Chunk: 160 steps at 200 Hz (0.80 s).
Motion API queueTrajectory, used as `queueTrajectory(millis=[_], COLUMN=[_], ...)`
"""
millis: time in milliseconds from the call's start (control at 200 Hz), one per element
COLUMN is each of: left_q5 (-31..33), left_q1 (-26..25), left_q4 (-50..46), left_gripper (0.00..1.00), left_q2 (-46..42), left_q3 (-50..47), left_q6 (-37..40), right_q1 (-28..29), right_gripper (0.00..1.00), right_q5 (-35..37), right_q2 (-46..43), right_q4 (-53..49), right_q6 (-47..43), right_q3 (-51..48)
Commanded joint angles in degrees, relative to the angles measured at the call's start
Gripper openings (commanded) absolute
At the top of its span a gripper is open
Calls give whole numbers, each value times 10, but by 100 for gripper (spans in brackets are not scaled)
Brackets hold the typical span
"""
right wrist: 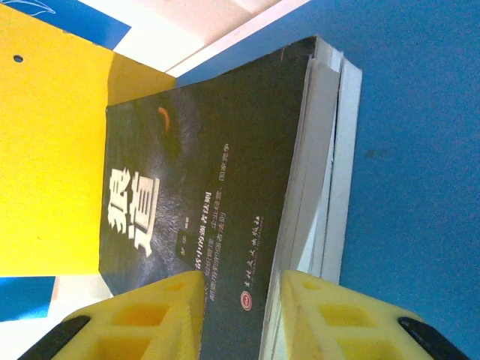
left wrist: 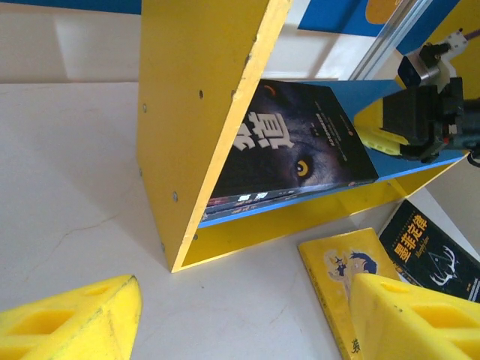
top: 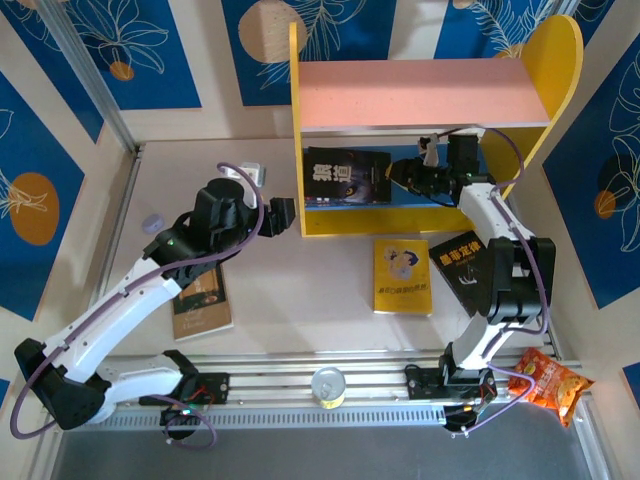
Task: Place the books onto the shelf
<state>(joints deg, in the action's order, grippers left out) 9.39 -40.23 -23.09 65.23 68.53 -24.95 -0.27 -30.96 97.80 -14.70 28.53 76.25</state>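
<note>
**A:** Three books are left on the table, as far as I can count. How many are up?

**B:** A small stack lies flat on the lower blue board of the shelf (top: pixel 420 92). The black wolf-eye book (top: pixel 345 176) is on top, and the right wrist view shows at least two more page blocks under it.

**A:** And the right gripper (right wrist: pixel 240 283)?

**B:** It is reached in under the pink board. The near edge of the stack is right at its fingertips and runs up through the gap between them. The jaws stand a little apart. I cannot tell whether they nip anything.

**A:** Where are the leftovers?

**B:** The yellow cartoon book (top: pixel 403 276) lies behind that gripper and to its side. The black book with yellow title (top: pixel 458 256) is partly under the right arm. The tan book (top: pixel 205 302) lies under the left arm, well behind its tool.

**A:** What is the left gripper (top: pixel 280 213) doing?

**B:** It is spread wide and holds nothing. It hangs just outside the shelf's yellow side panel, facing it.

**A:** So roughly half done?

**B:** That is my guess. The stack only wants settling, then three more fetches remain.
</note>
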Motion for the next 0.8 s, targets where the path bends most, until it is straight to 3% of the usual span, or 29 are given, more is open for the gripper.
queueTrajectory(millis=[0,795], left_q5=[-12,-6], left_q1=[6,7], left_q4=[-5,-10], left_gripper=[73,73], left_q2=[0,2], left_q3=[17,20], left_q6=[12,18], right_q1=[11,34], right_gripper=[32,32], right_q5=[-5,-5], right_q2=[13,47], right_q4=[-17,-34], right_q6=[-14,-17], right_q3=[30,79])
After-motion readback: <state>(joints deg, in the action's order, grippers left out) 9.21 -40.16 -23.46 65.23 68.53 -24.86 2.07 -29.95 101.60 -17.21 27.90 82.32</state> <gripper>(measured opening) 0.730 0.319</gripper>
